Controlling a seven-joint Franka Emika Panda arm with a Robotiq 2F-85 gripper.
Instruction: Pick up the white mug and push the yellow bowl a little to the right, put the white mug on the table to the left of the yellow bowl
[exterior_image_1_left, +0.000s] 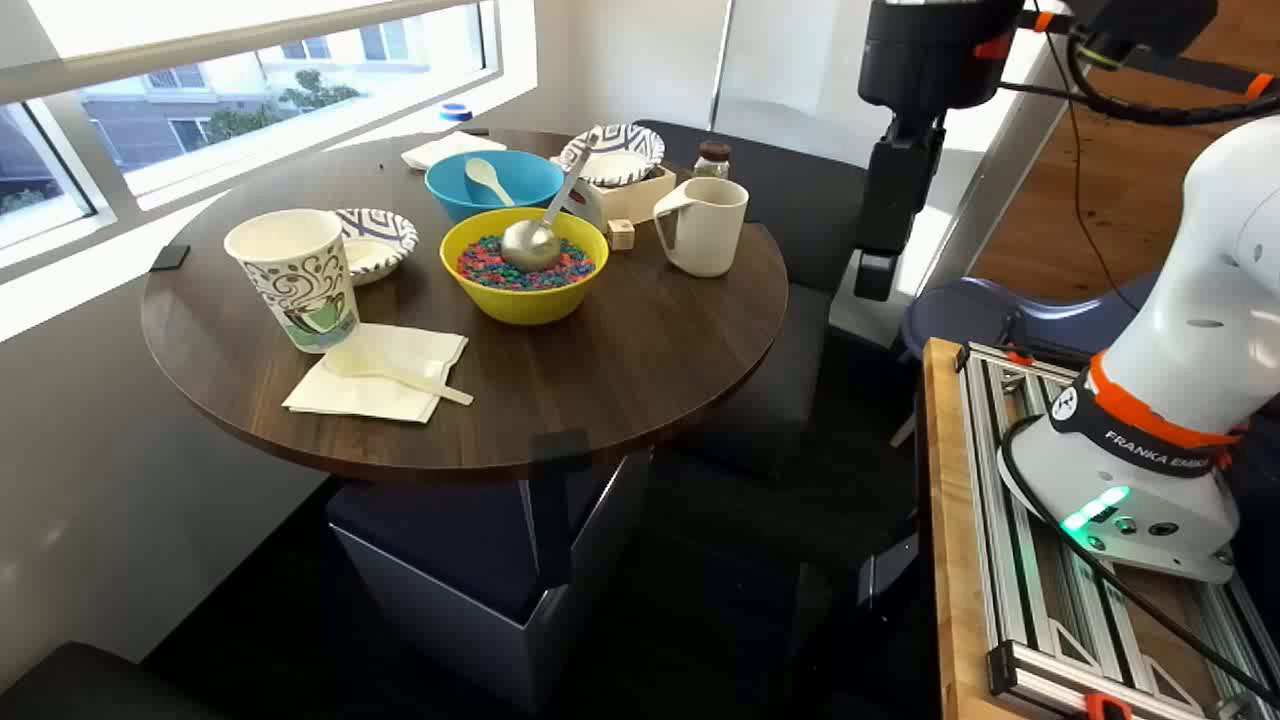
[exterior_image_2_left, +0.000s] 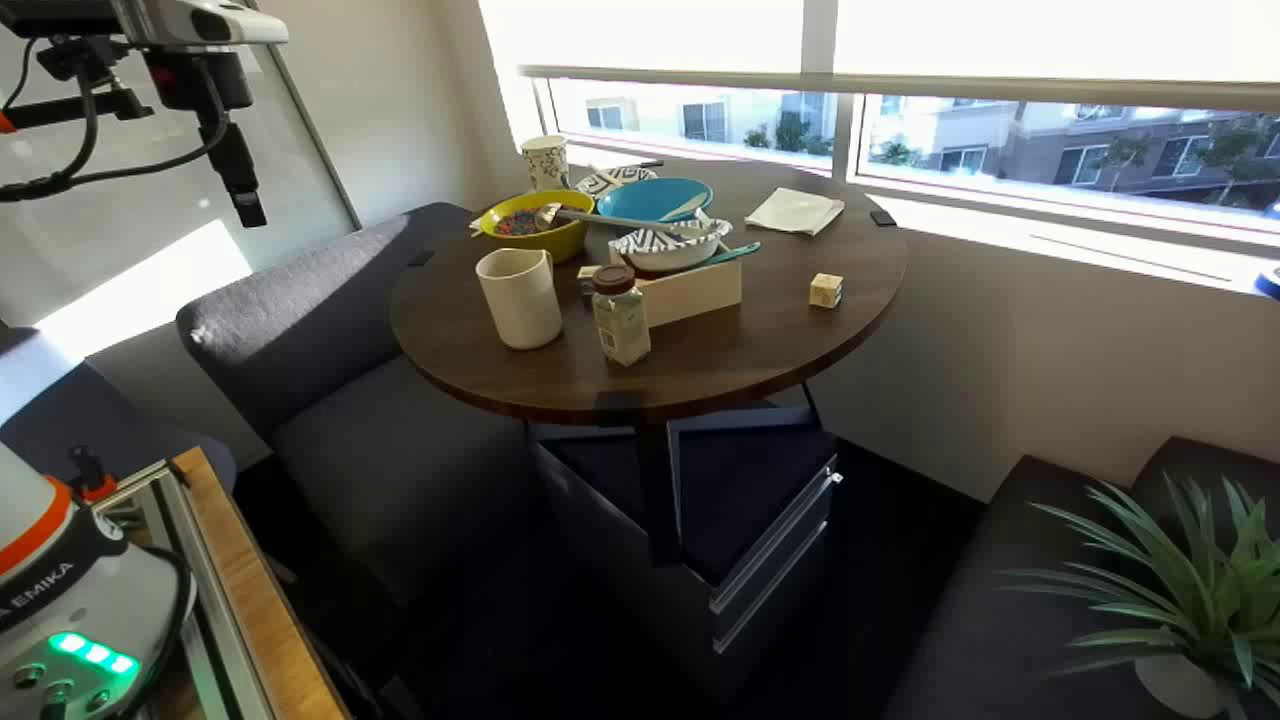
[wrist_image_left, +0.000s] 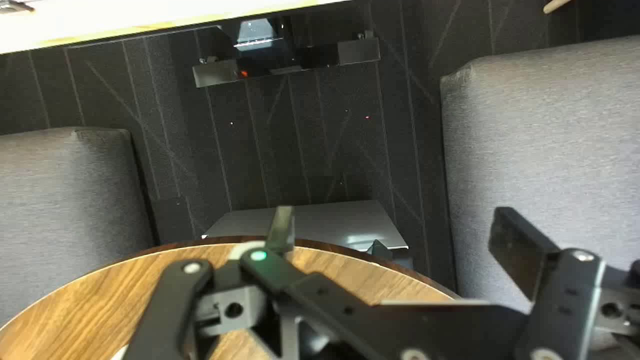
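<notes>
Counter (exterior_image_1_left: 660, 370): round, dark wood, carrying all you need; come in from well above its rim.
Yellow bowl (exterior_image_1_left: 525, 307): mid-counter in an exterior view, holding small coloured pieces (exterior_image_1_left: 485, 263). When you push it, press low on the wall and go slowly, or they may spill. Whose "right" is meant cannot be told here; settle that first.
White mug (exterior_image_1_left: 710, 240): upright, right of the bowl in an exterior view, handle turned left toward it. Picking it up looks like your step in hand: centre over the body, leave the handle outside the grip, and close gently on what looks like smooth ceramic.
Ladle (exterior_image_1_left: 530, 247): resting in the bowl, handle jutting past the rim; watch for snags as the bowl shifts.
Brown-lidded jar (exterior_image_2_left: 622, 328): just right of the mug in an exterior view; lower so you don't tip it.
Fingers (wrist_image_left: 517, 247): spread wide, gripping nothing, well apart from the mug.
Wooden cube (exterior_image_1_left: 620, 236): between bowl and mug in an exterior view; steer round it.
</notes>
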